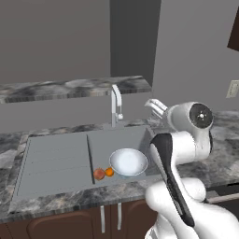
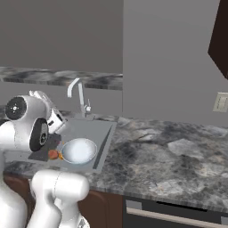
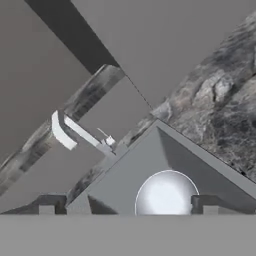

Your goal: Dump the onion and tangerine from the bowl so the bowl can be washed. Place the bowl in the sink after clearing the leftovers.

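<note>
Bowl (image 1: 128, 162) sits upright in the sink (image 1: 56, 161) basin, onion (image 1: 99, 174) and tangerine (image 1: 109, 172) touching just beside its rim, my gripper (image 3: 126, 204) spread wide and empty above the bowl.

Lower centre of my left base feed, I see a wide white glossy smooth bowl (image 1: 128, 162) in a matt grey ribbed sink (image 1: 56, 161). Above it, a curved shiny silver metal faucet (image 1: 116, 103). The mottled grey stone-look surface (image 2: 178, 156) looks polished; the brown cabinet fronts (image 1: 70, 226) look wooden.

The bowl (image 1: 128, 162) sits in the sink (image 1: 56, 158), with the onion (image 1: 99, 174) and tangerine (image 1: 109, 172) just left of it.
</note>
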